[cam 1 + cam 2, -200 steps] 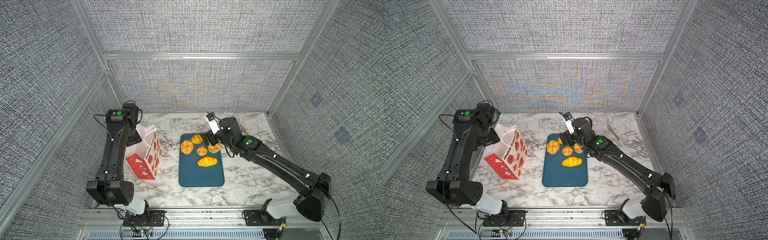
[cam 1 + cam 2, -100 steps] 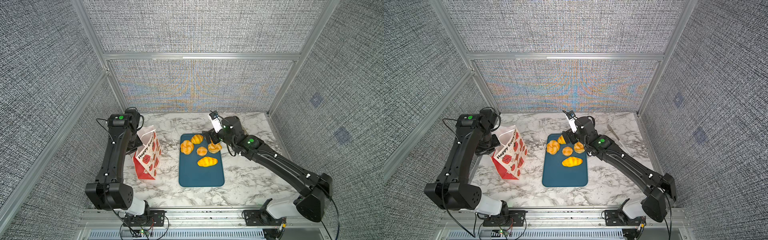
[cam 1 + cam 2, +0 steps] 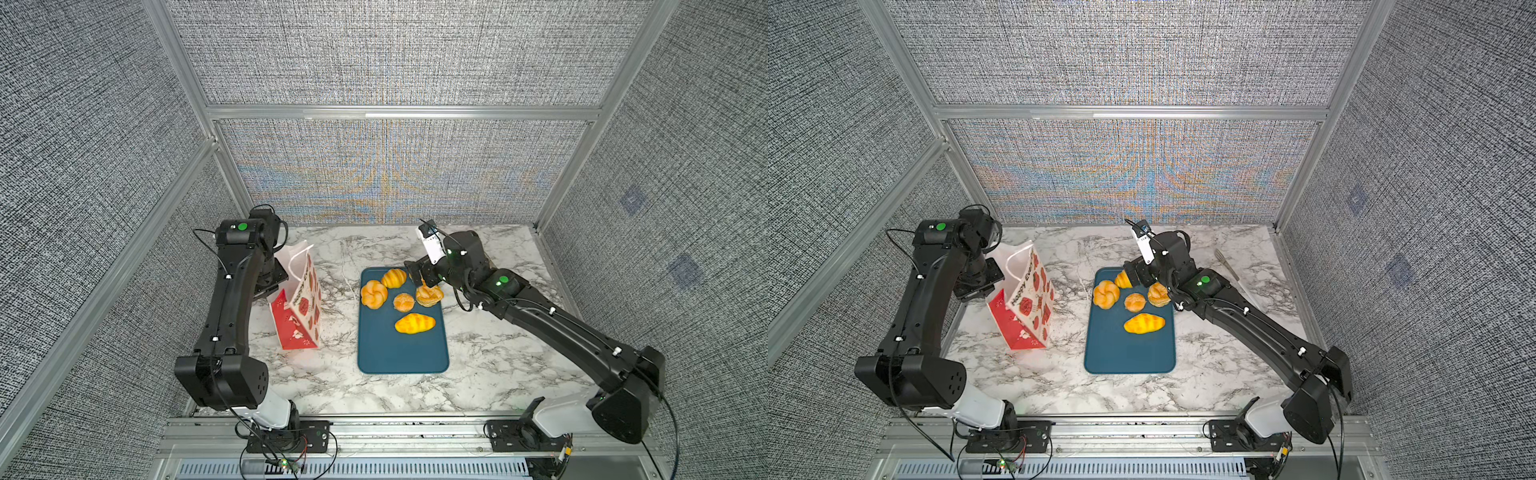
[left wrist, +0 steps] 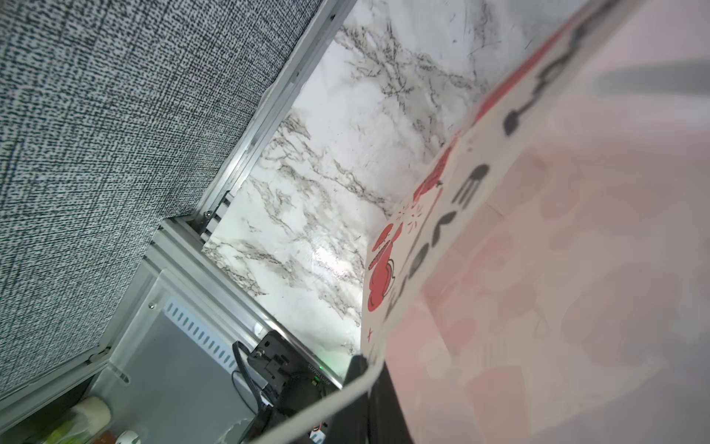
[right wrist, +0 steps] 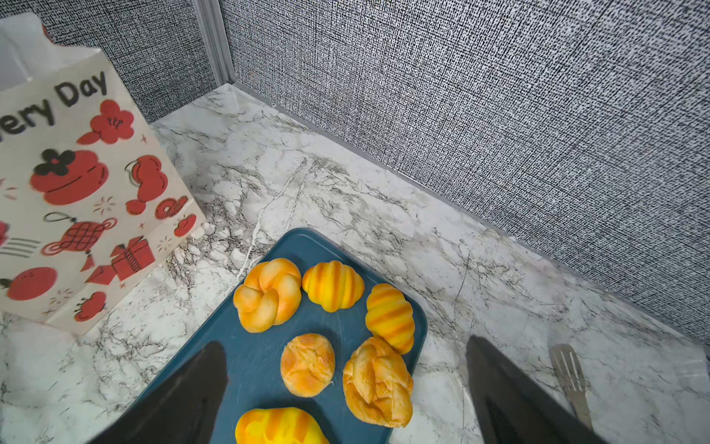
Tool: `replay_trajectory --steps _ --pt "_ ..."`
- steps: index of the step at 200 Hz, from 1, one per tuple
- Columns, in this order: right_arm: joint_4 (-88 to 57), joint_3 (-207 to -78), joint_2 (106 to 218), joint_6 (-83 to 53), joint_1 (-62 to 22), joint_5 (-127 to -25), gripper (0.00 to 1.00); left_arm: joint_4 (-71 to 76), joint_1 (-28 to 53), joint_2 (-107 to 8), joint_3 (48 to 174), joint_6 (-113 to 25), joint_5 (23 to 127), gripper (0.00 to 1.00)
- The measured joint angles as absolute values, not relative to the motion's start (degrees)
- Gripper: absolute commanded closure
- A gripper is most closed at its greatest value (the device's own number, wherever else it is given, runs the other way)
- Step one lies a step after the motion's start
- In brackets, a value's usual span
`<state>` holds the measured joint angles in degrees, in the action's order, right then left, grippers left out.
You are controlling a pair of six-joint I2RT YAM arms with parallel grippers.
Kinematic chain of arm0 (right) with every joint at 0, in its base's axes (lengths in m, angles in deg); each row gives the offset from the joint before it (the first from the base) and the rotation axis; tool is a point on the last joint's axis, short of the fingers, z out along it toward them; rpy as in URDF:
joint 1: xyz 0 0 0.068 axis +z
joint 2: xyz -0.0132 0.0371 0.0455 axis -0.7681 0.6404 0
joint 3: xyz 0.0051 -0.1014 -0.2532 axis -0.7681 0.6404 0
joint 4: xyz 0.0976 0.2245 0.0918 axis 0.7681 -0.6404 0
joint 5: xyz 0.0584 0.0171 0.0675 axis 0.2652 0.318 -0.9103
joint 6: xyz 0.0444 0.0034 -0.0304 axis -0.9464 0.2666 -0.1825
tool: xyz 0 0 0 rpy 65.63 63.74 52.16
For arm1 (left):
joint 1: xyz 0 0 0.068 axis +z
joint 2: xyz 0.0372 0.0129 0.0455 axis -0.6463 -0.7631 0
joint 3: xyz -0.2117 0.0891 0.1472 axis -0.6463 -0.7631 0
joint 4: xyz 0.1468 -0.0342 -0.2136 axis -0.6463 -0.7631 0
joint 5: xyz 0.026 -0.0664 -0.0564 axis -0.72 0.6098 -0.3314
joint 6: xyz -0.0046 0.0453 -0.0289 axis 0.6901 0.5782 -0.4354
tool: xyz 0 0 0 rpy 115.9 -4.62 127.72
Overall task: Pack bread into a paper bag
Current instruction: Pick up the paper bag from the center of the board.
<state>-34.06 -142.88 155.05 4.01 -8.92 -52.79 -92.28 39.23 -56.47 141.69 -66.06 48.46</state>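
The paper bag (image 3: 300, 305) (image 3: 1030, 301) stands at the table's left, white printed front toward the tray, mouth up. My left gripper (image 4: 365, 371) is shut on its left rim, beside a white cord handle (image 4: 338, 399); the bag fills the right half of that view. Several golden pastries lie on the far half of the blue tray (image 3: 399, 353): a knot roll (image 5: 267, 294), croissants (image 5: 332, 285) (image 5: 390, 317), a round bun (image 5: 307, 364), a flaky pastry (image 5: 377, 382). My right gripper (image 5: 345, 369) (image 3: 422, 276) hovers open over them, holding nothing.
A metal spatula (image 3: 1227, 264) (image 5: 568, 376) lies on the marble to the right of the tray. Grey fabric walls with aluminium frames close in the back and both sides. The bag stands close to the left wall.
My left gripper has shut on the bag's rim and the bag has shifted a little. The right gripper shifted slightly over the tray's far end, still open.
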Motion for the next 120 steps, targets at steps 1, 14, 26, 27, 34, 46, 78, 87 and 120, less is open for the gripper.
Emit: replay_trajectory --steps 1,14,26,27,34,46,78,87,120 --pt "-34.1 -142.9 155.0 4.0 -8.9 -52.8 0.01 -92.3 39.2 -56.5 141.8 -66.1 48.5 0.98" --pt "-34.2 -143.1 154.9 4.0 -8.9 -52.8 0.01 -92.1 39.2 -57.3 144.2 -66.2 48.8 0.98" --pt "-34.3 -143.2 154.9 4.0 -8.9 -52.8 0.01 -92.1 39.2 -58.0 146.1 -66.2 49.0 0.98" --pt "-34.3 -143.2 154.9 4.0 -8.9 -52.8 0.01 -92.1 39.2 -58.1 146.2 -66.2 49.0 0.98" --pt "-34.4 -143.3 154.9 4.0 -8.9 -52.8 0.01 -92.1 39.2 -58.5 147.3 -66.2 49.1 0.98" --pt "-34.7 -143.6 154.9 4.1 -8.9 -52.8 0.01 -92.1 39.2 -59.3 148.7 -66.2 49.1 0.98" --pt "-35.3 -144.5 155.0 4.3 -8.9 -52.8 0.01 -92.0 39.2 -61.7 151.2 -66.2 49.1 0.98" --pt "-35.6 -144.7 155.0 4.4 -8.9 -52.8 0.01 -91.8 39.2 -62.0 151.5 -66.2 49.2 0.98" --pt "-36.0 -144.8 155.0 4.7 -8.9 -52.8 0.01 -89.6 39.2 -62.4 152.0 -66.4 51.3 0.97"
